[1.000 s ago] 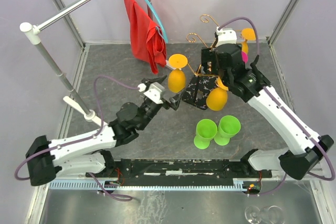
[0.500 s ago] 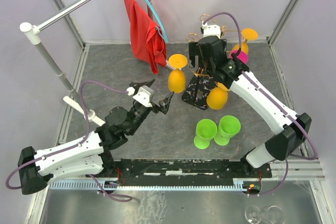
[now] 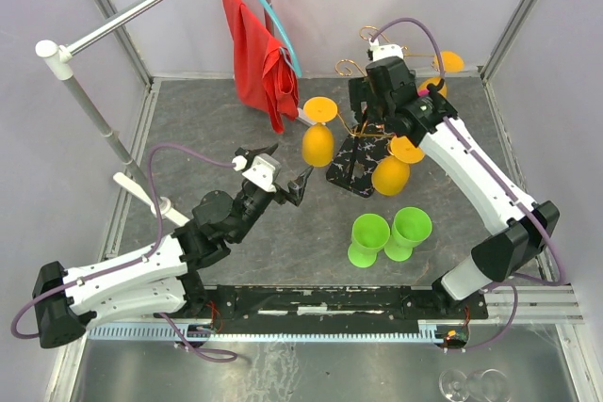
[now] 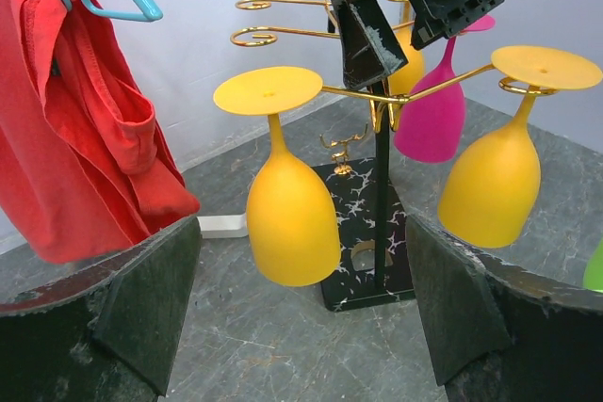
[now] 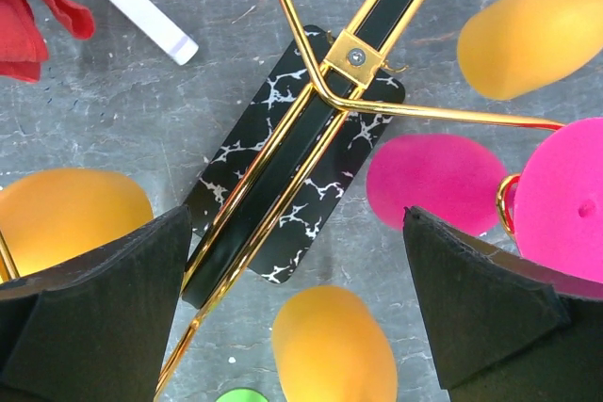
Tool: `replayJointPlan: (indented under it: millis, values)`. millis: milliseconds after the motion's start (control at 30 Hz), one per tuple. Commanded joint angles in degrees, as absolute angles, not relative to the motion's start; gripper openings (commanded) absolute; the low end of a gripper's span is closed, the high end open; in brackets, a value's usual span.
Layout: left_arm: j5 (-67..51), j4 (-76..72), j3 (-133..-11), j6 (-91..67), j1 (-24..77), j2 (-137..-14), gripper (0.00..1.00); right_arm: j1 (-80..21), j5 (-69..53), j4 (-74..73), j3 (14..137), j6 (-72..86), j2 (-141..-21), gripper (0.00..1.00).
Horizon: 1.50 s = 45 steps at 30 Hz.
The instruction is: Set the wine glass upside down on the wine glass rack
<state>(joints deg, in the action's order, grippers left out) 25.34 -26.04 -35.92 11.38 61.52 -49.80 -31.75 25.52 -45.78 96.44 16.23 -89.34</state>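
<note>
The gold wine glass rack [image 3: 350,121] stands on its black marbled base [image 3: 350,168] at the back middle. Orange wine glasses hang upside down on it at the left [image 3: 317,140], front [image 3: 389,176] and back right [image 3: 443,65]. The left wrist view also shows a pink glass [image 4: 431,121] hanging. My left gripper [image 3: 280,172] is open and empty, left of the left orange glass [image 4: 290,218] and apart from it. My right gripper [image 3: 369,112] is open and empty above the rack, looking down on its post [image 5: 283,171]. Two green glasses [image 3: 369,237] [image 3: 410,230] stand on the table in front.
A red cloth [image 3: 259,63] hangs on a blue hanger [image 3: 268,11] from a metal rail [image 3: 141,8] at the back left. A white upright post [image 3: 104,129] stands on the left. A white bar [image 3: 306,116] lies by the rack. Clear glasses [image 3: 471,385] sit beyond the near edge.
My left gripper has drawn back down-left from the left orange glass, which stays hanging. My right gripper has moved down and left over the top of the rack.
</note>
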Motion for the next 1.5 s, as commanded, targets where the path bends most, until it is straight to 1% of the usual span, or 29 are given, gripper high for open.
replayJointPlan:
  millis: [0,233,567,700,900,1033,1133,1233,1300,1400,1467]
  values:
    - [25.8,-27.1,-36.3,11.7,61.6,-49.2,0.95,-29.5,21.4,-50.3,97.1,13.7,-90.0,1.0]
    - [25.9,-26.8,-36.5,11.8,61.6,-49.1,0.95,-27.3,21.6,-52.5,97.5,10.1,-89.5,1.0]
    - [25.8,-26.9,-36.7,11.8,61.6,-49.9,0.96,-22.2,19.8,-57.7,101.3,3.8,-90.4,1.0]
    - [25.9,-27.1,-36.8,11.7,61.6,-50.0,0.96,-20.9,20.9,-59.4,100.5,3.1,-89.0,1.0]
    - [25.6,-27.1,-37.0,11.3,61.7,-50.1,0.96,-20.2,21.0,-58.9,98.3,3.2,-85.5,1.0]
    - [25.7,-27.1,-37.1,11.2,61.6,-50.6,0.96,-20.2,18.0,-55.0,97.4,3.3,-81.9,1.0]
    - [25.2,-26.8,-37.5,10.7,61.7,-51.3,0.96,-20.2,16.3,-52.5,98.4,3.3,-80.0,1.0]
    - [24.4,-24.7,-38.6,10.3,61.6,-52.1,0.97,-20.2,15.6,-53.3,100.9,3.3,-79.2,1.0]
    - [25.2,-23.1,-39.4,10.3,61.7,-52.7,0.97,-20.2,14.3,-55.7,102.5,3.3,-78.7,0.98]
    - [28.2,-22.3,-40.1,10.2,61.6,-53.4,1.0,-20.2,11.6,-61.3,104.1,3.4,-77.7,0.91]
    - [29.1,-20.2,-41.8,9.6,61.6,-54.3,0.99,-20.2,10.6,-64.0,103.6,3.9,-75.7,0.88]
